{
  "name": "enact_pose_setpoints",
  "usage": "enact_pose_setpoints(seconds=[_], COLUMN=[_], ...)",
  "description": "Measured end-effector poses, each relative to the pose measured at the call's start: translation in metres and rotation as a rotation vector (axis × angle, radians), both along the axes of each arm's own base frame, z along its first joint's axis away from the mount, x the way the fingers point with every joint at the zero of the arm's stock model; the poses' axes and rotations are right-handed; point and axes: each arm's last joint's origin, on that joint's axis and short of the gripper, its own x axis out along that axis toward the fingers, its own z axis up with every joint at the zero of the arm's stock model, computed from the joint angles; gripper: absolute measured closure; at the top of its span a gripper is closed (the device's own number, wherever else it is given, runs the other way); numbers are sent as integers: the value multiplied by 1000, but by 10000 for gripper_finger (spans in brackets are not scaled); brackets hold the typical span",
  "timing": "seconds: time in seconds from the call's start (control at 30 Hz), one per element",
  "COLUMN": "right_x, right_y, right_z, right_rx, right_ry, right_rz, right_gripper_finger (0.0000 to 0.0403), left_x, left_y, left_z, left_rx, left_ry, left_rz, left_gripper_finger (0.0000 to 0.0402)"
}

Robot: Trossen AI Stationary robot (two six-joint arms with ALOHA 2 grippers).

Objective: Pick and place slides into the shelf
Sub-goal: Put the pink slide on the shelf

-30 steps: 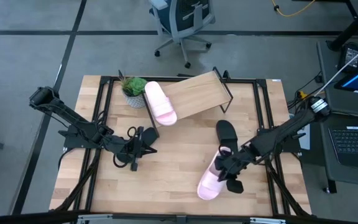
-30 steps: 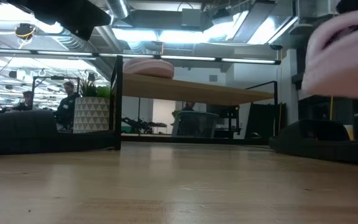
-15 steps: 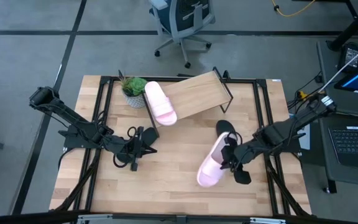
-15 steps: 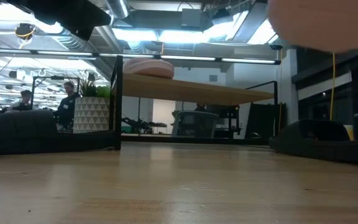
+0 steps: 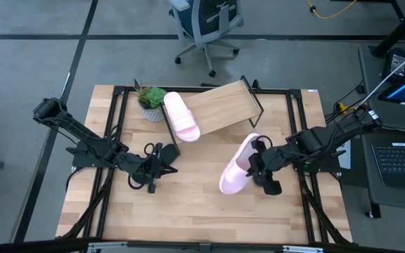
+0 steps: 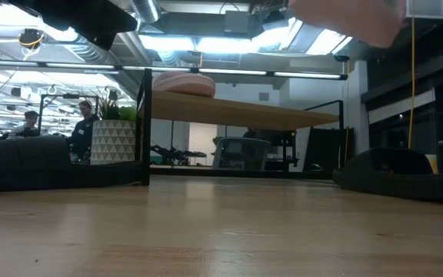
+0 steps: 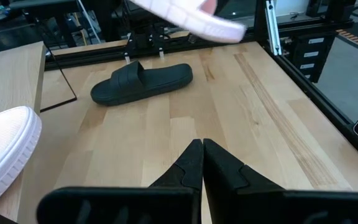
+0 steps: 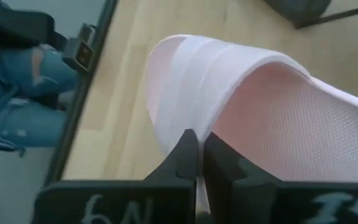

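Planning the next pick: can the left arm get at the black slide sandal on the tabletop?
Probably not. Bare wood lies between the left gripper and the black slide sandal, but the pale pink slide sandal held by the right gripper hangs over it.

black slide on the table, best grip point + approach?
Take the black slide by its wide strap, coming down from above. It lies sole-down and flat on the table, so the arched strap is the only raised part a gripper can close across; one finger can go into the open toe under the strap. The right gripper is shut on a pink slide, and the left gripper is shut, empty.
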Motion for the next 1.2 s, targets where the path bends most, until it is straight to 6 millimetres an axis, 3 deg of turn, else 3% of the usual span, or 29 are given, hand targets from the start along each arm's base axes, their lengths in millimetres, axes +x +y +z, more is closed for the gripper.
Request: enact_pose_setpoints(seconds=[0.53,0.9,1.2], right_x=[14,17,30], right_y=[-56,-84,-102], right_z=[-2,-2,23], right_rx=[-218,-357,-390], right_ry=[-25,-40,-68], right_rz=[123,219,253], right_gripper_finger=[391,391,391], left_x=[0,0,1], left_y=[0,0,1], left_z=[0,0,0], left_rx=[0,0,1], left_ry=[0,0,0], left_rz=[0,0,7], left_gripper_finger=[397,397,397])
